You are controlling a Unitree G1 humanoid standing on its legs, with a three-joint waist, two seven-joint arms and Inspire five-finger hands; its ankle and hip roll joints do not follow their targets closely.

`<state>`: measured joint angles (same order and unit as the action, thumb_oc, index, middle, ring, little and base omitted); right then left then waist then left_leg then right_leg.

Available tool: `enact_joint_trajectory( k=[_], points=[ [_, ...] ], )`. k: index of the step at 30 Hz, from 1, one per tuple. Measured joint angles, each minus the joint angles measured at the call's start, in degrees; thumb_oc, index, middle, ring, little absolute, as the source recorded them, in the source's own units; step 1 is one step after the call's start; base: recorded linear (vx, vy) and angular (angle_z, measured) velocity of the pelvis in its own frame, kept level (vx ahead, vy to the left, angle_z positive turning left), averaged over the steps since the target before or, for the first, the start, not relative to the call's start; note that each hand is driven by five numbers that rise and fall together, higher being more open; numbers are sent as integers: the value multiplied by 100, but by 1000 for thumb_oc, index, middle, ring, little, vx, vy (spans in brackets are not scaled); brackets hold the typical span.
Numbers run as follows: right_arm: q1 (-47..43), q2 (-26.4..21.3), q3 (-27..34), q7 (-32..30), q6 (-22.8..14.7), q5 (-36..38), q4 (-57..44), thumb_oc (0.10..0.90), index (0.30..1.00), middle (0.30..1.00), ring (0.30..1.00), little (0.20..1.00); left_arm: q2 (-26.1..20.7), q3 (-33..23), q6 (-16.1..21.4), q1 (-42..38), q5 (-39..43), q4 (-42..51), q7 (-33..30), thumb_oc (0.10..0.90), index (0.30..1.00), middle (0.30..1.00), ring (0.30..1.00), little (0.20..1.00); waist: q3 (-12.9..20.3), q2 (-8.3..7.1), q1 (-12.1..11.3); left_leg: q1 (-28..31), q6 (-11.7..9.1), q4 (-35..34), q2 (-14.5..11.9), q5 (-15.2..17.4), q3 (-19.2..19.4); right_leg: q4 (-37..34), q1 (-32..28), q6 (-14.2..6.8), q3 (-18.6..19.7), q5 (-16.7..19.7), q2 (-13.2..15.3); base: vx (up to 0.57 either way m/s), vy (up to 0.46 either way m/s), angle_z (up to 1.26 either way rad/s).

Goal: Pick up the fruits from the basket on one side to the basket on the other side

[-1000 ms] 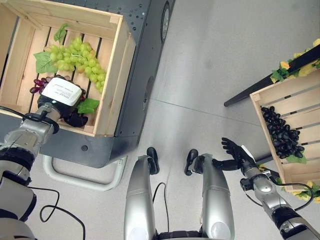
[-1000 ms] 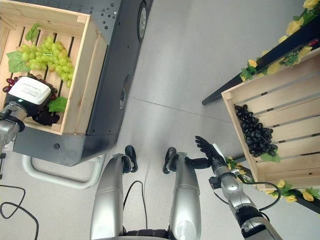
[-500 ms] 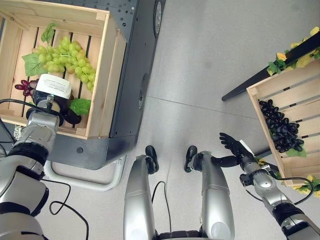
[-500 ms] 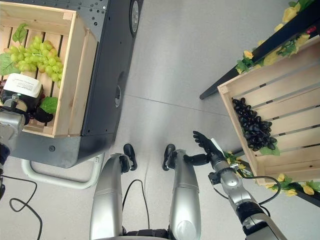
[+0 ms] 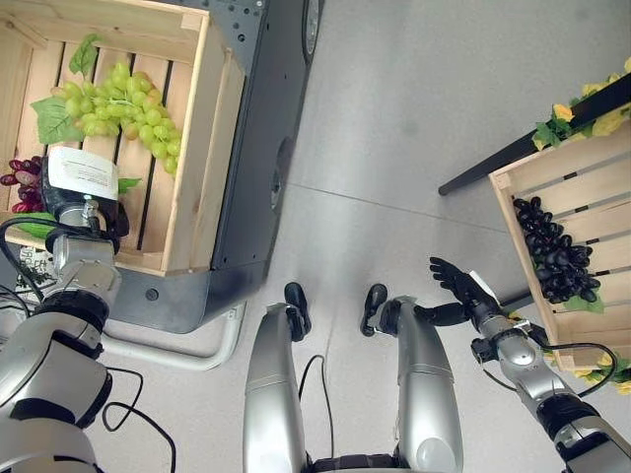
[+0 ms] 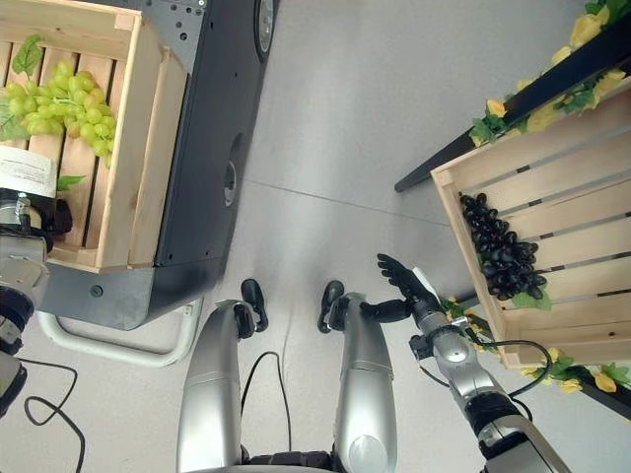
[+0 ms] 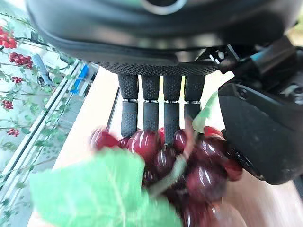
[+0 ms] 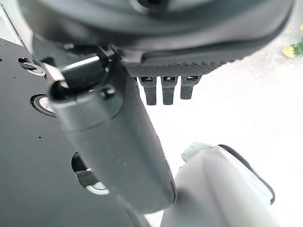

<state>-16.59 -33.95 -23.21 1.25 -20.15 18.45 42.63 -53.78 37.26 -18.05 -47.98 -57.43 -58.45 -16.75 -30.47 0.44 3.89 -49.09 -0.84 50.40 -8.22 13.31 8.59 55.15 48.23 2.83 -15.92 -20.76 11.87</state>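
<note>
The left hand (image 5: 87, 202) is low in the left crate (image 5: 192, 148), its fingers (image 7: 150, 111) curled round the red grapes (image 7: 189, 165). The hold looks loose: stem or leaf could slip on lifting, or snag the crate wall. Green grapes (image 5: 123, 103) lie just beside. The right hand (image 5: 455, 287) hangs with fingers spread, near the right crate (image 5: 523, 187) of black grapes (image 5: 554, 254).

My arms are silver-grey tubes, my left hand (image 5: 84, 197) black with a white label, right hand (image 5: 458, 288) black too.
</note>
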Motion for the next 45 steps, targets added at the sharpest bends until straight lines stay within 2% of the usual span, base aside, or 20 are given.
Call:
enact_joint_trajectory(
  k=[3,5,7,9,12,14,18,20,25,28,37,41,42,45],
  points=[
    [30,-1,1,0,0,13,4,800,900,900,900,900,-5,-15,244,137,361,131,-244,400,300,300,300,300,0,0,-10,177,6,-35,10,0,13,-20,-162,-7,9,0,5,1,-26,0],
    [57,0,2,0,0,13,0,800,900,900,900,900,-9,-122,594,249,1230,227,-587,400,300,300,300,300,0,-1,-22,259,30,-81,21,-23,12,-31,-238,-10,9,2,6,3,-45,4],
    [94,0,1,0,0,12,-1,800,900,900,900,900,-11,-233,809,333,1736,244,-801,400,300,300,300,300,1,-1,-23,295,21,-111,25,-46,0,-44,-272,-12,7,4,-2,9,-40,4],
    [156,18,4,0,0,9,8,800,900,900,900,900,-10,-600,1181,467,2771,298,-1006,400,300,300,300,300,0,-2,-24,338,5,-115,23,-60,-15,-44,-314,-10,2,6,-18,12,-41,1],
    [269,76,4,0,0,3,23,800,900,900,900,900,-3,-971,1551,648,3838,344,-1046,400,300,300,300,300,-2,-4,-22,497,-23,-173,23,-75,-24,-113,-478,-12,-10,6,-36,20,-22,0],
    [449,160,4,-1,0,-11,51,800,900,900,900,900,215,-1806,1847,947,5063,430,-969,400,300,300,300,300,-3,-7,-34,841,-35,-328,36,-82,-17,-256,-821,-29,-18,14,-57,42,-29,1],
    [665,321,22,-20,0,-87,37,800,900,900,900,900,440,-2741,1923,1250,6816,430,-649,400,300,300,300,300,0,-13,-58,1342,-43,-558,46,-89,-12,-497,-1322,-76,-21,40,-113,62,-20,1],
    [734,369,27,-24,1,-232,29,800,900,900,900,900,518,-2994,1924,1287,7416,442,-510,400,300,300,300,300,-2,-17,-85,1487,-37,-610,65,-87,-15,-548,-1471,-93,-21,49,-115,68,-9,2],
    [795,483,38,-33,29,-295,16,800,900,900,900,900,668,-3208,1929,1350,8710,585,-344,400,300,300,300,300,-1,-50,-124,1653,-8,-658,96,-85,-16,-610,-1645,-133,-12,64,-113,44,-11,2],
    [797,540,43,-79,56,-460,-11,800,900,900,900,900,922,-3335,1933,1364,9531,683,-345,400,300,300,300,300,-4,-64,-133,1703,14,-649,121,-81,-21,-610,-1710,-152,-10,72,-89,46,-21,3],
    [947,759,25,-79,141,-464,-185,800,900,900,900,900,1049,-3392,1977,1365,11090,951,-421,400,300,300,300,300,-8,-121,-130,1876,39,-676,129,-67,-9,-677,-1901,-184,-9,89,-90,4,-1,0],
    [947,759,25,-79,141,-464,-185,800,900,900,900,900,1049,-3392,1977,1365,11090,951,-421,400,300,300,300,300,-8,-121,-130,1876,39,-676,129,-67,-9,-677,-1901,-184,-9,89,-90,0,0,0],
    [1094,763,1,-79,142,-464,-441,800,900,900,900,900,1085,-3398,1978,1366,11513,1016,-422,400,300,300,300,300,-6,-125,-110,1963,57,-705,135,-56,-4,-727,-1987,-201,-12,98,-89,21,-34,-1],
    [1183,761,-40,-80,134,-479,-761,800,900,900,900,900,1178,-3433,1982,1378,11895,1126,-410,400,300,300,300,300,-3,-141,-104,2159,61,-861,163,-85,8,-855,-2170,-234,-10,121,-99,10,-15,0]
  ],
)
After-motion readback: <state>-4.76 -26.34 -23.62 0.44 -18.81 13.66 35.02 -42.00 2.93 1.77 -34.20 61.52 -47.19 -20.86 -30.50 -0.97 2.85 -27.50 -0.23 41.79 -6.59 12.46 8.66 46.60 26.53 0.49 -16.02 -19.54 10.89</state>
